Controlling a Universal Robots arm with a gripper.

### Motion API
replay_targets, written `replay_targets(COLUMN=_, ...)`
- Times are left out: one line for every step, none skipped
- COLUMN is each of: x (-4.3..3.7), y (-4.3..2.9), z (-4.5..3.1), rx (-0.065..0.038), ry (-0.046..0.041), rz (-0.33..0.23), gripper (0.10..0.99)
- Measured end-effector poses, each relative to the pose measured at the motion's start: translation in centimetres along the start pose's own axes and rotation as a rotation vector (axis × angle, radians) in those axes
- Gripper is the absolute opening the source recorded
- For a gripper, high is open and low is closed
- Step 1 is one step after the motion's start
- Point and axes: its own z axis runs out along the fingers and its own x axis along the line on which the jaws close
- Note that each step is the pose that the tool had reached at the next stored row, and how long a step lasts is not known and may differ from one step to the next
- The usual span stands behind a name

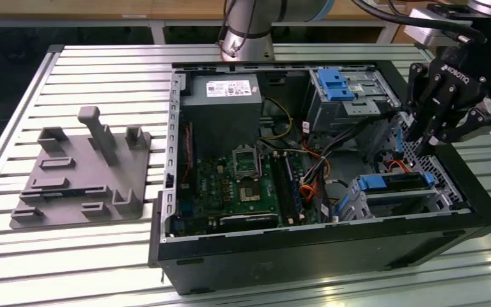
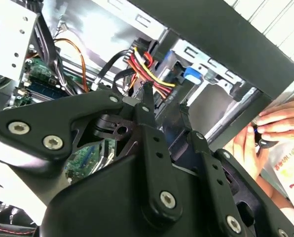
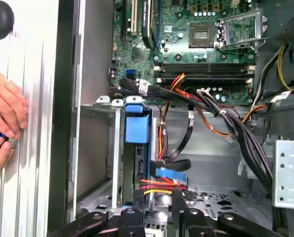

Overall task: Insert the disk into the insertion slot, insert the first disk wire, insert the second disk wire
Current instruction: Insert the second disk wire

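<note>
In the exterior view the computer case point(image 1: 314, 249) sits on the table point(image 1: 100, 70) with a stand point(image 1: 79, 185) at its 9 o'clock — inside, the power supply point(image 1: 220, 96) at 11, the circuit board point(image 1: 237, 185) at 7, the drive cage point(image 1: 348, 96) at 1, and the disk point(image 1: 395, 183) in the insertion slot point(image 1: 403, 203) at 4.

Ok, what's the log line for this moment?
disk: in insertion slot | pincer: up at case rim, above red-yellow wires behind disk | person's hand: outside case wall
</note>
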Motion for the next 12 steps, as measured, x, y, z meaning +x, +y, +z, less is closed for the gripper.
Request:
replay_targets(x=-0.14, y=0.12, z=0.03, rx=0.000, ry=0.0005, rz=0.001, gripper=0.361)
replay_targets(x=-0.28, y=0.23, z=0.07, rx=0.000, ry=0.0008, rz=0.002, gripper=0.361)
replay_targets(x=-0.43, y=0.34, z=0.10, rx=0.000, ry=0.0014, rz=0.002, gripper=0.361)
replay_targets(x=-0.57, y=0.46, z=0.15, rx=0.000, ry=0.0025, rz=0.003, gripper=0.361)
replay_targets(x=-0.72, y=0.61, z=0.22, rx=-0.001, ry=0.0052, rz=0.004, gripper=0.361)
replay_targets(x=-0.83, y=0.76, z=0.27, rx=-0.001, ry=0.0088, rz=0.004, gripper=0.361)
replay_targets(x=-0.94, y=0.94, z=0.32, rx=-0.001, ry=0.0135, rz=0.004, gripper=0.361)
replay_targets(x=-1.05, y=1.13, z=0.39, rx=-0.001, ry=0.0182, rz=0.005, gripper=0.361)
replay_targets(x=-1.12, y=1.32, z=0.45, rx=-0.001, ry=0.0233, rz=0.005, gripper=0.361)
replay_targets(x=-1.16, y=1.51, z=0.51, rx=-0.001, ry=0.0283, rz=0.005, gripper=0.361)
replay_targets(x=-1.19, y=1.65, z=0.57, rx=-0.001, ry=0.0334, rz=0.005, gripper=0.361)
replay_targets(x=-1.21, y=1.76, z=0.63, rx=-0.001, ry=0.0378, rz=0.006, gripper=0.361)
